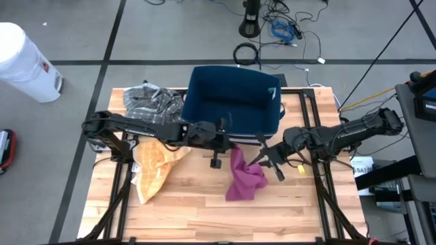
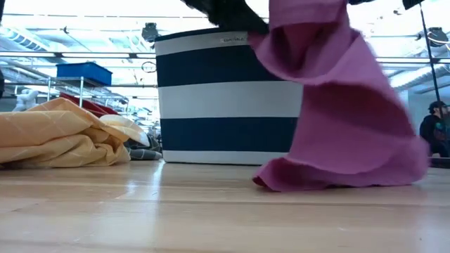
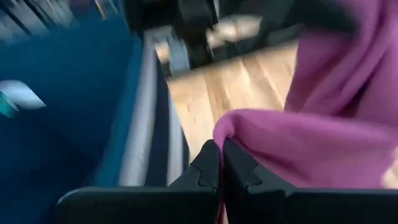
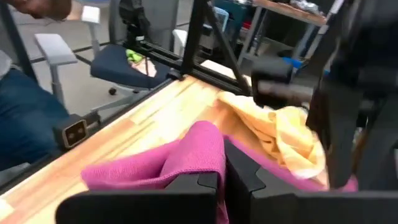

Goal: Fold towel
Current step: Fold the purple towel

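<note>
- Towel (image 1: pixel 244 178), magenta, hangs over the table's (image 1: pixel 204 218) middle, lower hem crumpled on the wood.
- Right gripper (image 1: pixel 262 158), at its 2 o'clock, is clenched on one top corner.
- Left gripper (image 1: pixel 228 144), at 11 o'clock, pinches the other.
- Judgement: draw the corners apart evenly before lowering, clear of the striped bin (image 1: pixel 235 99) at 12 o'clock.

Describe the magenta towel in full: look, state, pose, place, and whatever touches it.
The magenta towel is a soft, plain cloth that looks like microfiber, crumpled and unfolded. It hangs lifted by its upper edge, draping down so its lower folds rest on the wooden table, just in front of the navy-and-white striped bin. The left end effector is shut on one bunched edge, and the right end effector is shut on another. It lies apart from the yellow towel to its left.
</note>
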